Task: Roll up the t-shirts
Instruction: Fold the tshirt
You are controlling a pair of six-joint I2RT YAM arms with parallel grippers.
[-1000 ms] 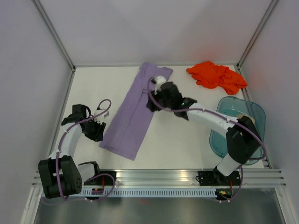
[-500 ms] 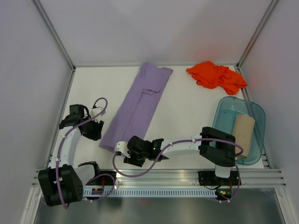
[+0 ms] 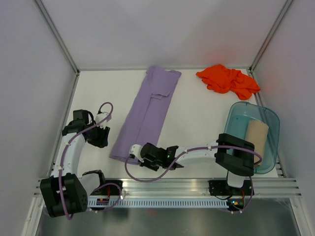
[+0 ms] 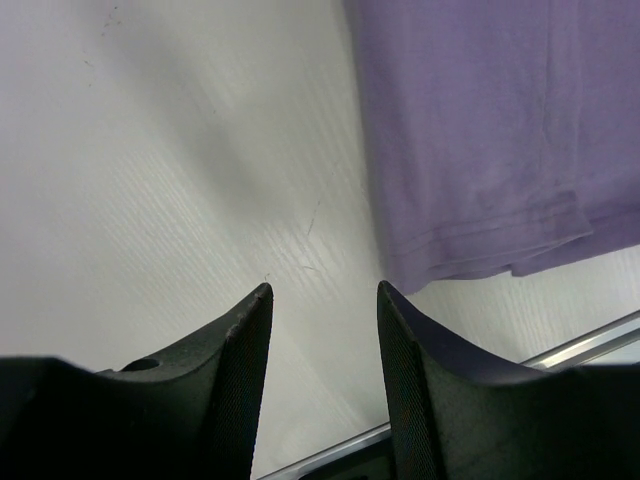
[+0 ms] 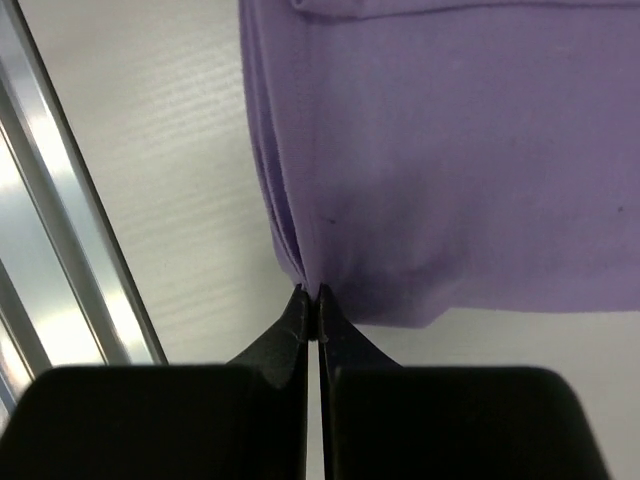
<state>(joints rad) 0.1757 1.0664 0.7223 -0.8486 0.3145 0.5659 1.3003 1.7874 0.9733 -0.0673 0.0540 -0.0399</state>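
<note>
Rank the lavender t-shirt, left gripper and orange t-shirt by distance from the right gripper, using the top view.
1. lavender t-shirt: its near hem sits at the jaws of the right gripper.
2. left gripper: just to the left.
3. orange t-shirt: far right corner.

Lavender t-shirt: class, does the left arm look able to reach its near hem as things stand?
Probably yes. The left gripper, open, hovers over the bare table just beside the hem of the lavender t-shirt; nothing lies between them.

The lavender t-shirt runs off the right wrist view's edges, the right arm hiding part of the teal tub.
</note>
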